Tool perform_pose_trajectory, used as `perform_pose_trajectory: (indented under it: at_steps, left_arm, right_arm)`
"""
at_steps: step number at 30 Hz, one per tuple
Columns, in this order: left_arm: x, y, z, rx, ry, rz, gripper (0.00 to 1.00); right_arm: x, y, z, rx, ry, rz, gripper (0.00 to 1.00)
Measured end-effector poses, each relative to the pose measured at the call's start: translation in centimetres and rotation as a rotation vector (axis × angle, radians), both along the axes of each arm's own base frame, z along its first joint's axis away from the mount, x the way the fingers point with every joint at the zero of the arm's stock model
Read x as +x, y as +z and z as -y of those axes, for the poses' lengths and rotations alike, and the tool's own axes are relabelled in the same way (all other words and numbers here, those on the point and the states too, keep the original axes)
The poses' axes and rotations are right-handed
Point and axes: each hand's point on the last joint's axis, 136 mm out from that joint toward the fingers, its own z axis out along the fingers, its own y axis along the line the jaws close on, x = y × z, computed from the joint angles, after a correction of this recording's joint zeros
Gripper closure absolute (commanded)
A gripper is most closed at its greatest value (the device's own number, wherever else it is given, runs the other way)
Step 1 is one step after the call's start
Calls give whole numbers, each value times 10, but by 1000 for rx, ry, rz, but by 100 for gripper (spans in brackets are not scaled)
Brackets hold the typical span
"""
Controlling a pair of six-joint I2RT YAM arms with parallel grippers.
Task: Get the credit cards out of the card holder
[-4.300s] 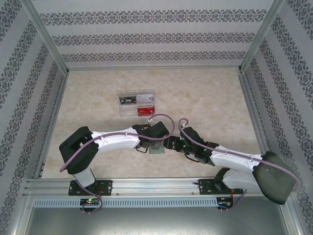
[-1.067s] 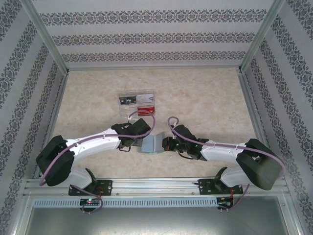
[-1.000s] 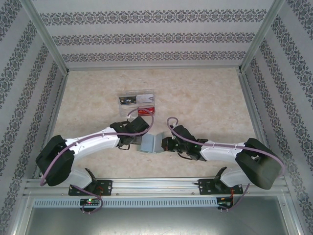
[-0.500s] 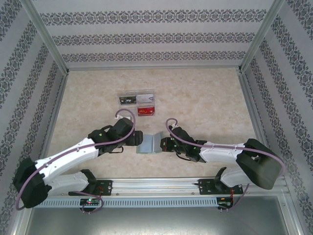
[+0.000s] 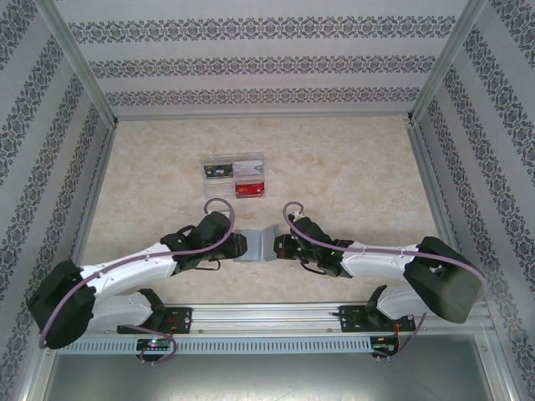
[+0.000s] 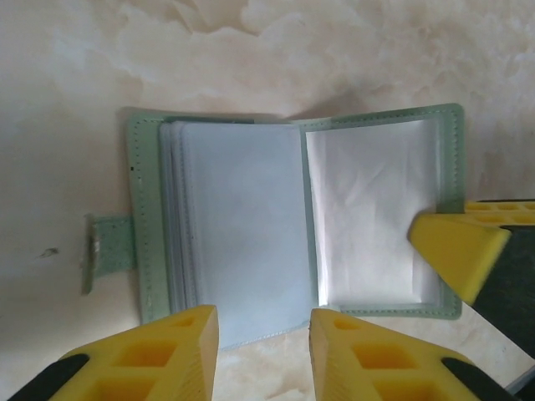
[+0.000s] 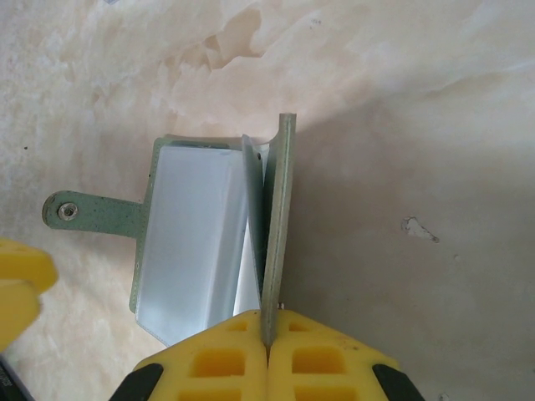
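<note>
Green card holder (image 5: pixel 257 245) lies mid-table (image 5: pixel 351 167), toward the near edge, between our two grippers. It's open in a V, one half flat on the table and the other flap stood up on edge.

The right gripper (image 5: pixel 278 246) is clamped on the upright flap. In the right wrist view, the flap's thin edge is pinched between the two yellow fingers (image 7: pixel 221 355) of the right gripper (image 7: pixel 269 316), jaws tight against it. The rest of the card holder (image 7: pixel 209 242) hangs open to the left, with its snap tab (image 7: pixel 92 213) lying on the table.

The left gripper (image 5: pixel 236 245) sits at the other side of the holder. In the left wrist view, the left gripper (image 6: pixel 262 313) has its jaws parted and grips nothing. The edge of the pale sleeve stack (image 6: pixel 238 225) shows in the gap between them.

Inside, the card holder (image 6: pixel 301 217) shows clear sleeves on both halves. We can't tell whether cards are in them.

A clear box (image 5: pixel 234 178) sits farther back on the table, well apart from the holder, with something red and something dark inside.
</note>
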Motion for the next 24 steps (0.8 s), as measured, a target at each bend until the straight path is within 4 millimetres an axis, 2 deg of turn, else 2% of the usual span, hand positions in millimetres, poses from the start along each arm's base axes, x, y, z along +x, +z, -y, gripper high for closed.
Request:
perform_pose_trajectory:
  at_steps: [3, 14, 24]
  left_arm:
    - [2, -10, 4, 4, -3, -21, 65]
    - [-1, -42, -1, 82, 4, -89, 64]
    - [3, -42, 6, 59, 1, -83, 63]
  right_arm:
    - [-1, 0, 0, 0, 2, 0, 100]
    - [-1, 0, -1, -2, 3, 2, 100]
    - [-1, 0, -1, -4, 0, 4, 100]
